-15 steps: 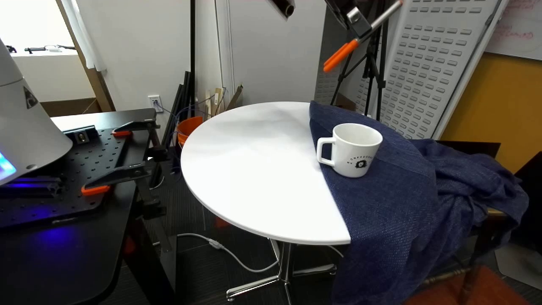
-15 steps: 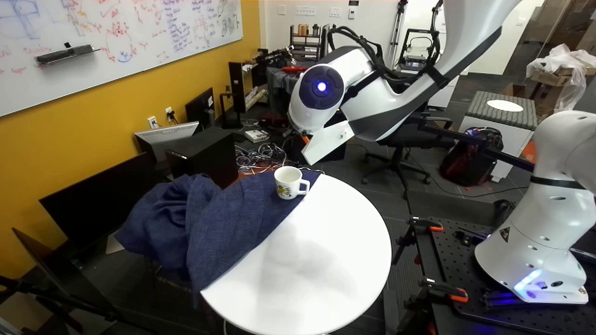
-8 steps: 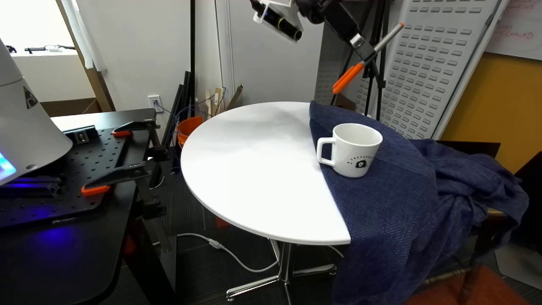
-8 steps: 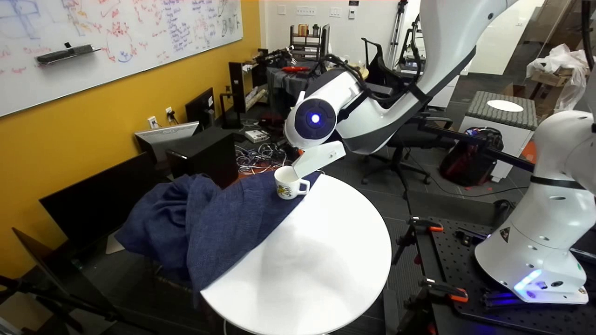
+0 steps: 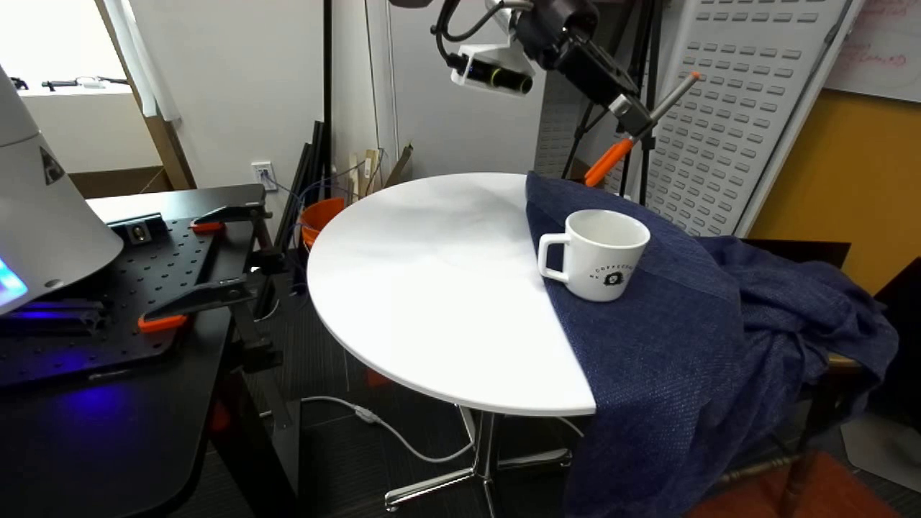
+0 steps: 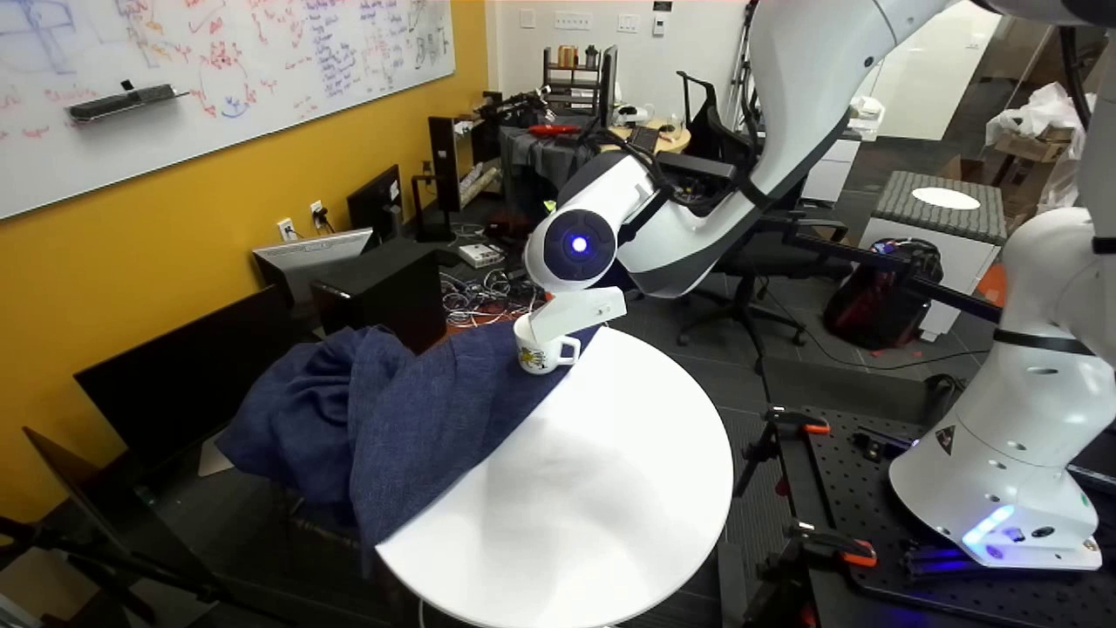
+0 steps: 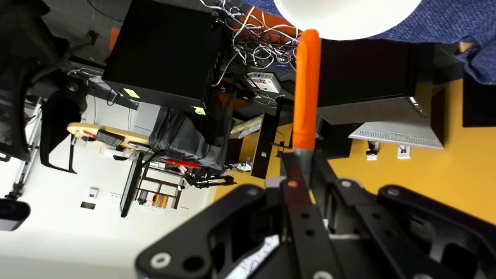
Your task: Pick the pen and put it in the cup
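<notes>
The fingers [image 7: 298,199] clamp the pen [image 7: 306,93] near its middle, leaving the orange end free and slanting down, probably to enter first. The pen hangs apart from the cup [image 5: 603,262], which stands upright on a cloth [image 5: 669,352] over the table [image 5: 439,302], its open mouth ready to receive it.
</notes>
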{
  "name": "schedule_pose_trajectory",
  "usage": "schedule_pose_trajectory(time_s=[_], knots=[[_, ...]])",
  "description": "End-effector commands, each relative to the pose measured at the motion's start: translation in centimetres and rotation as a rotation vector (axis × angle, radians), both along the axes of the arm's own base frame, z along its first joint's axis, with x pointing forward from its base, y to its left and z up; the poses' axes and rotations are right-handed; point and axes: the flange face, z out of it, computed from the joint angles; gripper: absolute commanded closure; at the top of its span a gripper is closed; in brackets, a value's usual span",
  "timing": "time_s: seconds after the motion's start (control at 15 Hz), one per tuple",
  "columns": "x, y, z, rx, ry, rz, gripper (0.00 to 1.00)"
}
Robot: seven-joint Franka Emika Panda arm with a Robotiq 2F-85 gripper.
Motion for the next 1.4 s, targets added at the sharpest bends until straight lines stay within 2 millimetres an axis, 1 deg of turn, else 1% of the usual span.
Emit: schedule_pose_trajectory(time_s=[0.0,0.33,0.8,1.07,1.13,1.2,1.33], knots=[[1.2,-0.8,-0.5,0.044,-0.069,-0.002,0.97],[2.2,-1.3,-1.9,0.087,-0.089,0.010,0.97],[2.8,-1.3,-3.9,0.099,-0.072,0.014,0.97],[2.9,-1.2,-4.5,0.095,-0.063,0.015,0.97],[2.9,-1.2,-4.6,0.096,-0.060,0.014,0.62],[3.0,-1.2,-4.7,0.096,-0.058,0.015,0.61],[3.0,-1.1,-4.7,0.098,-0.056,0.015,0.48]])
